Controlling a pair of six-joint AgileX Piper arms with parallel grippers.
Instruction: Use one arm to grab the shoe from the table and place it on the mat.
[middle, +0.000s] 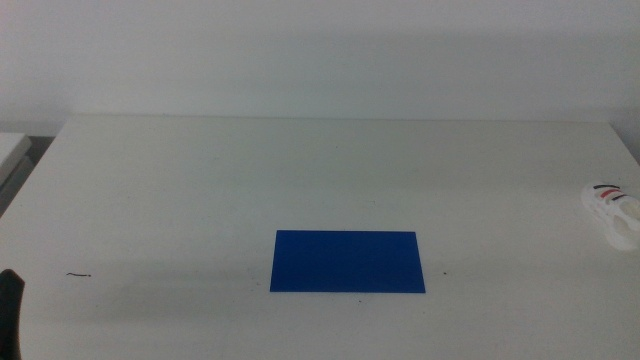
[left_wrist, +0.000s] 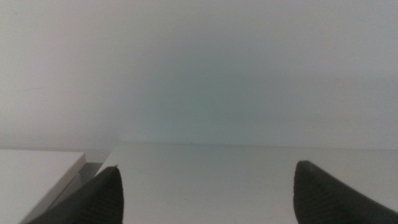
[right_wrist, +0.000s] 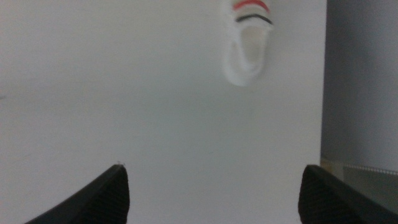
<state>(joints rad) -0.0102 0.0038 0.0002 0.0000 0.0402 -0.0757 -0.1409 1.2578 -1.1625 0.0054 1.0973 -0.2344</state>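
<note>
The white shoe with dark and red straps lies at the table's right edge in the middle view. The right wrist view shows its heel opening and straps. The dark blue mat lies flat at the table's front centre, bare. My right gripper is open and empty, over the white table a short way from the shoe; it is out of the middle view. My left gripper is open and empty at the table's left; a dark part of that arm shows at the bottom left.
A small dark scratch mark is on the table at the front left. The table's right edge runs just beside the shoe, with grey floor beyond. A second white surface stands left of the table.
</note>
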